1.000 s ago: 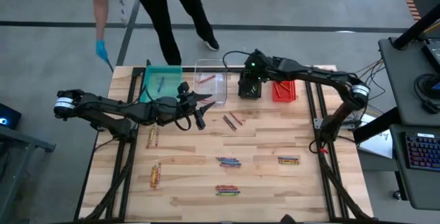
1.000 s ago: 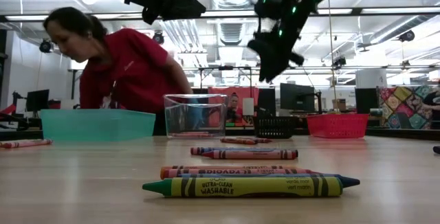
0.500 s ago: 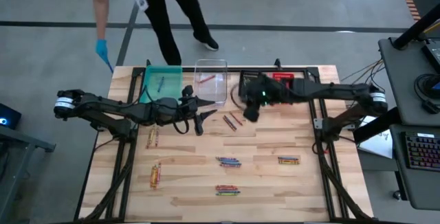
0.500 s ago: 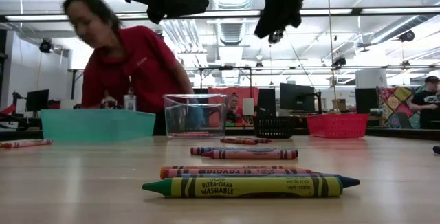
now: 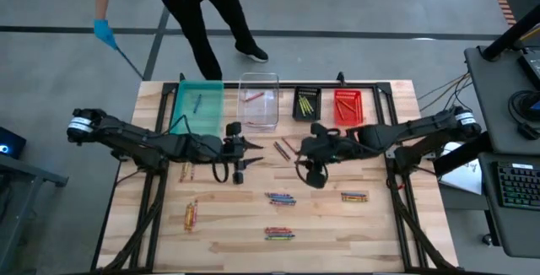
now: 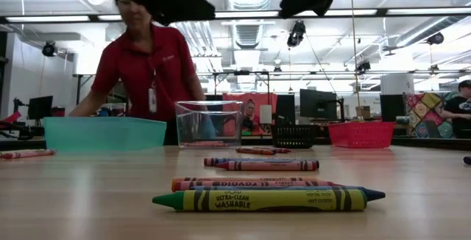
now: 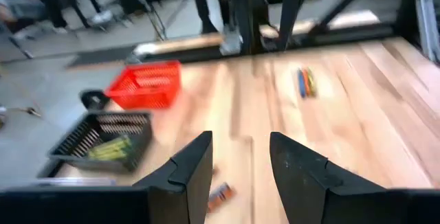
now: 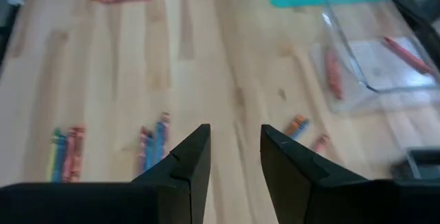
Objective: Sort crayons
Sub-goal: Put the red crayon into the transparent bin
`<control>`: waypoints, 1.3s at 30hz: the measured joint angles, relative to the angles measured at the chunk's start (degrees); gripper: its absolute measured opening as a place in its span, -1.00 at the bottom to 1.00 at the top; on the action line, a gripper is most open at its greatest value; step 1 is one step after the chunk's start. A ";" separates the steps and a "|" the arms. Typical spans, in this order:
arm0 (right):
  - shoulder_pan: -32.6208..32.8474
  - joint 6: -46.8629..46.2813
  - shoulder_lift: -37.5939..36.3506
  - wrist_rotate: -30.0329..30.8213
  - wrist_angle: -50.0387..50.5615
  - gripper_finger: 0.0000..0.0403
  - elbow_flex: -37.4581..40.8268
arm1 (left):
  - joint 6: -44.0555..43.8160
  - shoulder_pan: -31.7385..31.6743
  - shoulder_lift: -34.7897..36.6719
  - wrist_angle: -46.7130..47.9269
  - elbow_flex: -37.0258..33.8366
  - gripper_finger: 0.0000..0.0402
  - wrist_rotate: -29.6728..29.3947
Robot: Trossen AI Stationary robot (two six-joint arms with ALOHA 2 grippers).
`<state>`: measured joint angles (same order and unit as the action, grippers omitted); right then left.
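- Nearest the low camera, a yellow crayon (image 6: 268,199) lies flat on the desk (image 6: 88,196), its wrapper reading "ULTRA-CLEAN WASHABLE".
- Just behind it, an orange crayon (image 6: 250,184) shows part of a brand name, not fully legible.
- Relative to the clear bin (image 5: 258,101): teal bin (image 5: 197,104) beside it on one side, black bin (image 5: 306,104) and red bin (image 5: 348,106) on the other.
- Three loose crayons (image 5: 285,148) lie just in front of the clear bin.
- Left pincer (image 5: 251,151) hovers by them, fingers parted, empty.
- Right pincer (image 5: 309,159) hovers on their other side, likewise released.
- A person (image 6: 151,71) in red stands behind the clear bin.
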<state>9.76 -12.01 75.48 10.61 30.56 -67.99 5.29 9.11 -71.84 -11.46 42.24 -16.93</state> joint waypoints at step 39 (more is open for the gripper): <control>16.61 -3.19 0.01 6.18 -36.70 -0.46 24.99 | -10.26 11.31 -27.47 -8.59 0.00 -0.11 -0.31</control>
<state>26.37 -15.20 75.48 16.79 -6.14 -43.00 -4.97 20.42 -99.31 -20.04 42.24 -17.23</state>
